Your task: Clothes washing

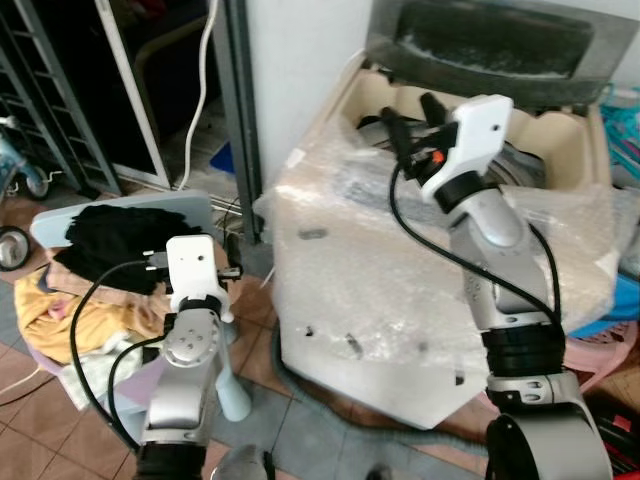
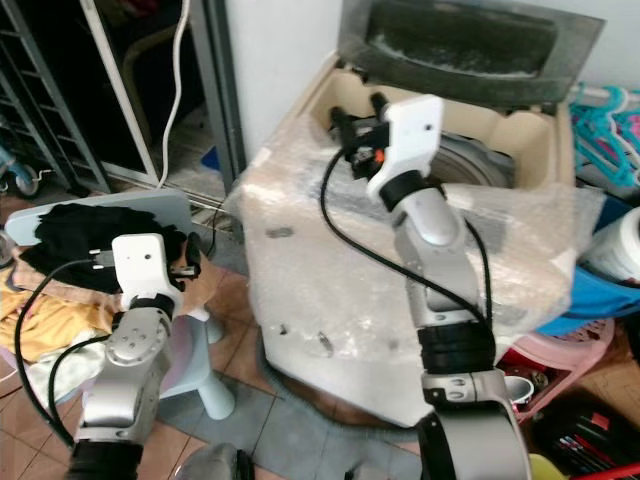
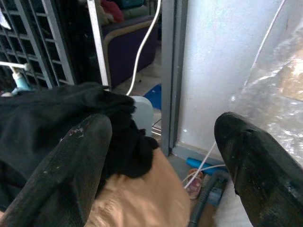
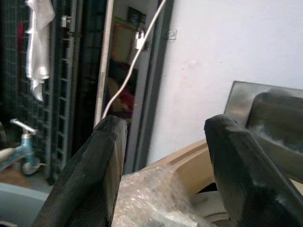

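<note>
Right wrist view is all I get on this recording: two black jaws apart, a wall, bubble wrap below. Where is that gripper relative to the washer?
Observer: The right gripper is raised above the open top of the washing machine, jaws apart with nothing between them.
Operator: Is the lid up?
Observer: Yes, the dark lid stands open behind the tub.
Operator: Where are the clothes?
Observer: A black garment lies on a pile to the robot's left, beside the machine.
Operator: And the other arm?
Observer: The left gripper is low by that pile, jaws open, one beside the black cloth.
</note>
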### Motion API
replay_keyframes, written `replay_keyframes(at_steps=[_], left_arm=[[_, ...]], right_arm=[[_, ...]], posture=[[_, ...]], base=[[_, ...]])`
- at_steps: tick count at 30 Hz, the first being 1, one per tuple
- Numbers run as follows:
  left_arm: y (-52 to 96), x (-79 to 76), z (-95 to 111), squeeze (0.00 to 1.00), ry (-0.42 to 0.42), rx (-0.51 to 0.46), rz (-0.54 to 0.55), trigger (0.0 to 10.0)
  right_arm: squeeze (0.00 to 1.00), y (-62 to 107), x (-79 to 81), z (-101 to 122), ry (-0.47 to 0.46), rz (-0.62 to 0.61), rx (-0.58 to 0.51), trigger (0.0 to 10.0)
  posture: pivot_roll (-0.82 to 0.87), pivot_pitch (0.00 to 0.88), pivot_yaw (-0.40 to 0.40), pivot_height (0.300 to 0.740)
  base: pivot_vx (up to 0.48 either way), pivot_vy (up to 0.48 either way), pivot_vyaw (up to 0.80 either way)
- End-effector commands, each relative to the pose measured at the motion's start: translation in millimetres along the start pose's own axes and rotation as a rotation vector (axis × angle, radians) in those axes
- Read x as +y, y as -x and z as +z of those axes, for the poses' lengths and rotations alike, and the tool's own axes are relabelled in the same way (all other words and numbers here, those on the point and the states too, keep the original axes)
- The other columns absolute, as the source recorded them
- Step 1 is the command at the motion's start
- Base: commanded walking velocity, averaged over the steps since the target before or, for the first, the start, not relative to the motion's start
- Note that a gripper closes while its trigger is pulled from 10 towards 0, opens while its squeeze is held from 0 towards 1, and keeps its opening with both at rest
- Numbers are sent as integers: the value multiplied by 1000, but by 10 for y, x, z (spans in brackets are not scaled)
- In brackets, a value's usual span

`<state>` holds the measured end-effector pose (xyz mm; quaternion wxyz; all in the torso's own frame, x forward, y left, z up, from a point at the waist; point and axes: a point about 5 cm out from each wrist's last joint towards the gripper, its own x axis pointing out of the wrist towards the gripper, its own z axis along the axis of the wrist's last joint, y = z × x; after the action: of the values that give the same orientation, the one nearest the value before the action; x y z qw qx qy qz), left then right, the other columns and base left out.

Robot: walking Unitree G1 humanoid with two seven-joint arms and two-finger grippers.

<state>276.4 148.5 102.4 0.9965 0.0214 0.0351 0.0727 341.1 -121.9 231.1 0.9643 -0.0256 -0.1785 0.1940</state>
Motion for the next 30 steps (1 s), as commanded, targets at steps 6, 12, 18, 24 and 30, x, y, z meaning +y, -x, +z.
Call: replay_keyframes(at_steps=[6,12,18,24,30], left_arm=[[2,-63,14,0,4,3,-20,10000],[-13,-49,11,0,-5,8,-17,10000],[-12,-46,49,0,-21,-28,-25,10000],[17,62,28,0,-43,-27,-6,10000],[37,109,1,0,-42,-15,-4,10000]], right_arm=[[1000,149,-77,-73,4,-52,31,10000],[0,184,-55,-101,18,-60,43,10000],[0,191,-34,-98,22,-58,43,10000],[0,238,-5,-137,26,-59,58,10000],[0,300,78,-190,30,-37,77,10000]], posture=[[-51,0,-10,740],[-53,0,-6,740],[-48,0,-7,740],[-44,0,-7,740],[-44,0,-5,740]], base=[[0,480,0],[0,480,0],[0,307,0],[0,0,0],[0,0,653]])
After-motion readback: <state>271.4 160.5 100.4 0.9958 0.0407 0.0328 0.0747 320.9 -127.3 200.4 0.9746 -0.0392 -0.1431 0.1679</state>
